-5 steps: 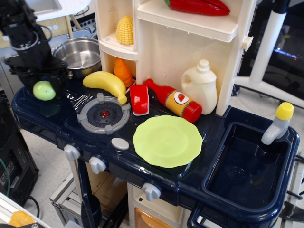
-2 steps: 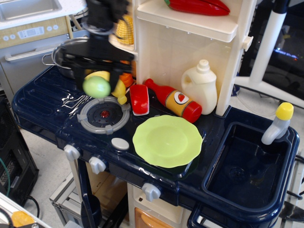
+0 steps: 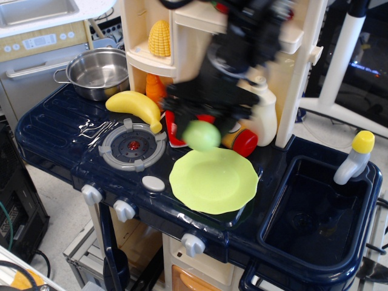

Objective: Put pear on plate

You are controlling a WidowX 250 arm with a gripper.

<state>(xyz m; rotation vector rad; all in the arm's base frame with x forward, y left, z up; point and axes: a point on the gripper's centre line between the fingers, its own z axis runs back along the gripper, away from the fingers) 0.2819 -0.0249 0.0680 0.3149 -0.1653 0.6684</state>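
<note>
My gripper [image 3: 203, 124] is shut on the small yellow-green pear [image 3: 202, 135] and holds it in the air just above the far edge of the light-green plate [image 3: 213, 180]. The arm is blurred and reaches in from the top, in front of the cream shelf unit. The plate lies flat on the dark blue toy counter, right of the stove burner [image 3: 133, 145]. The pear is not touching the plate.
A banana [image 3: 135, 106] and a steel pot [image 3: 100, 71] sit at the back left. A red item [image 3: 174, 130], a ketchup bottle [image 3: 242, 140] and a cream jug [image 3: 260, 115] stand behind the plate, partly hidden by the arm. A sink [image 3: 315, 212] is at the right.
My gripper has carried the pear from the counter's left end, over the burner, rightwards to just above the plate's far edge.
</note>
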